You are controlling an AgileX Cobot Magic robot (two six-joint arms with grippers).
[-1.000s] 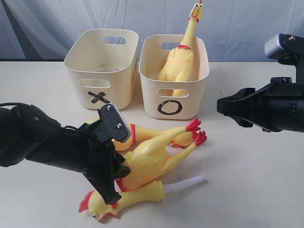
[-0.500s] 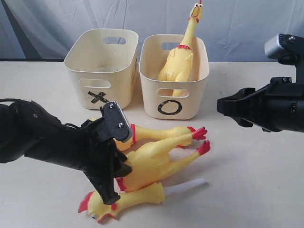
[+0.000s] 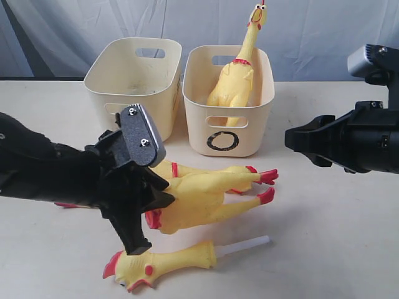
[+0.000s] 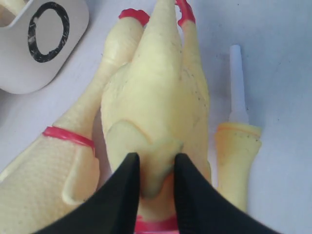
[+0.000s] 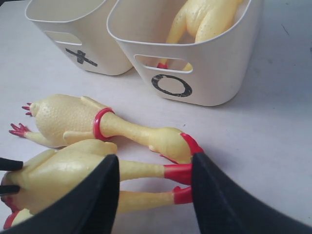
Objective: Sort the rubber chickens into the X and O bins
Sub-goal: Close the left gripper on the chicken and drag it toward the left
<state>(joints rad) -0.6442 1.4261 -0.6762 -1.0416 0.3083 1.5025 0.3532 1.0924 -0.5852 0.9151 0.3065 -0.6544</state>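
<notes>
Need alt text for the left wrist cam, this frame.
The left claw pinches a flap on the body of a yellow rubber chicken. A second chicken with a red neck band flanks it on one side, a neck piece with a white tube on the other; the O bin stands nearby.

A pale cream table [image 3: 336,249] fills the near ground. Behind its far edge hangs a creased blue-grey cloth backdrop [image 3: 324,31], with a dark strip [image 3: 37,78] at far left. Soft, even light.

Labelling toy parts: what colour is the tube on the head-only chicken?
The tube is white, clearest in left wrist view.
</notes>
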